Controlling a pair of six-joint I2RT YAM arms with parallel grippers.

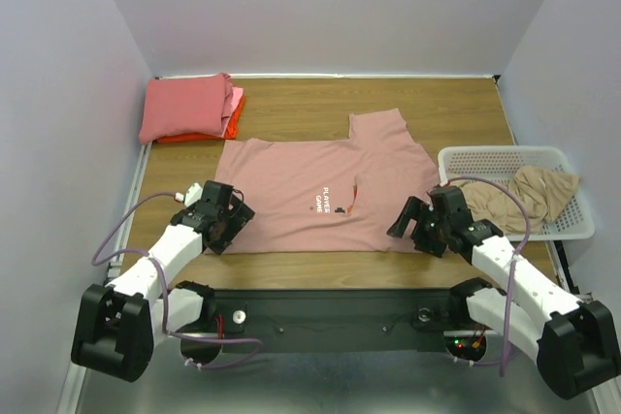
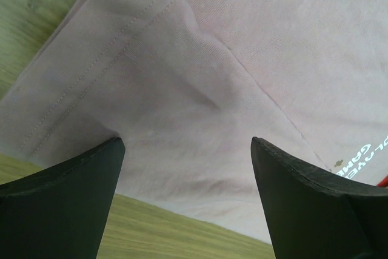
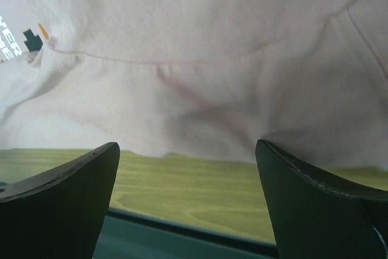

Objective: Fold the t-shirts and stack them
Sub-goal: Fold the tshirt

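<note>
A dusty pink t-shirt [image 1: 320, 186] with small white text lies spread flat mid-table, one sleeve [image 1: 383, 128] pointing to the back. My left gripper [image 1: 230, 225] is open over its near-left corner; the shirt's hem [image 2: 91, 77] fills the left wrist view. My right gripper [image 1: 415, 227] is open at its near-right corner; the shirt's near edge [image 3: 200, 119] lies just beyond the fingertips [image 3: 285, 168]. Neither holds cloth. A folded stack of coral-red, pink and orange shirts [image 1: 189, 109] sits at the back left. A tan shirt [image 1: 529, 191] lies crumpled in the basket.
A white mesh basket [image 1: 572, 225] stands at the right edge, right beside my right arm. The table's near edge with a dark rail [image 3: 182, 228] lies just below the right gripper. Grey walls close in the table on three sides.
</note>
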